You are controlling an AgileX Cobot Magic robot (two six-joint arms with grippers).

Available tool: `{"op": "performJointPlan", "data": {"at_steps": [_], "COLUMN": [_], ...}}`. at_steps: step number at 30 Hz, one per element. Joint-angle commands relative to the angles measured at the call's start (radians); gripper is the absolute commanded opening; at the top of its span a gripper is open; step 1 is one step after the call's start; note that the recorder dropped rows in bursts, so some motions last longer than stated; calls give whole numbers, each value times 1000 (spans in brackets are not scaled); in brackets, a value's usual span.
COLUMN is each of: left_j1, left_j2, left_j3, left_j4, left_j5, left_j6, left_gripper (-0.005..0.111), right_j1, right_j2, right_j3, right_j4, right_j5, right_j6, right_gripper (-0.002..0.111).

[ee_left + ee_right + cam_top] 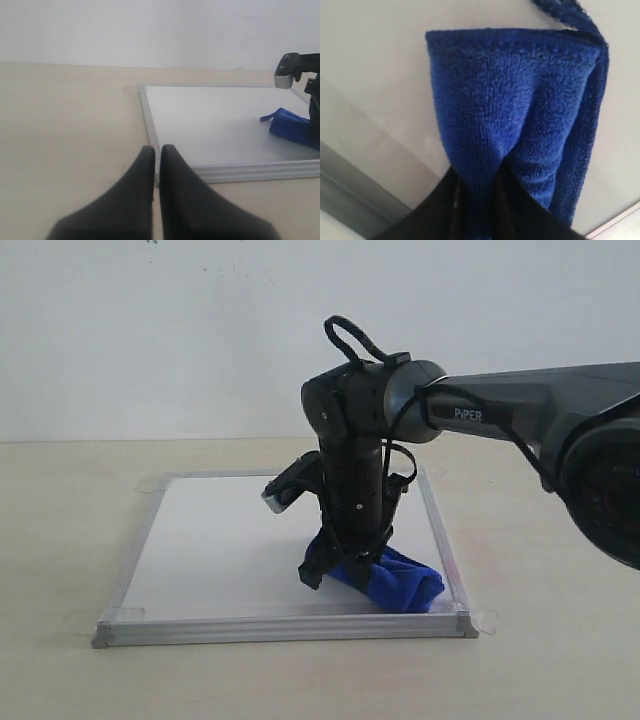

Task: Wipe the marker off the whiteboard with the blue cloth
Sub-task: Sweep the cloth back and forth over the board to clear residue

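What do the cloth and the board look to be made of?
The blue cloth: fuzzy matte pile, likely microfibre. The whiteboard: smooth, glossy white face, perhaps coated; its frame is a thin silvery strip with a dull sheen, probably aluminium.

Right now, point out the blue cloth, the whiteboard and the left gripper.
blue cloth [400, 583], exterior view, bundle's fuzzy middle.
whiteboard [212, 540], exterior view, bare white surface.
left gripper [157, 152], left wrist view, midway between its fingers.

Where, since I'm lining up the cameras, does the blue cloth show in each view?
Exterior: blue cloth low, right of centre, on the whiteboard.
Left wrist: at the right edge.
Right wrist: fills the middle, pinched by the right hand.
Shared landmark: the board's silver frame.
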Motion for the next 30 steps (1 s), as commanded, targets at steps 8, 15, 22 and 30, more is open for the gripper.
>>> {"op": "performJointPlan", "data": {"at_steps": [8,15,22,30], "left_j1": [-2,-2,-2,-2], "left_j2": [-3,-3,-3,-3], "left_j3": [3,3,3,3], "left_j4": [1,1,1,1], "left_j5": [-4,-4,-4,-4], "left_j6": [0,0,0,0], "left_gripper": [4,4,4,4], "right_j1": [59,16,17,67], "right_j2": [-29,-30,-30,-28], "right_j3": [81,83,80,69], "right_j4": [325,-391,35,114], "right_j5": [-77,20,-190,-308], "right_j6": [-77,292,331,287], "right_gripper": [0,0,0,0]}}
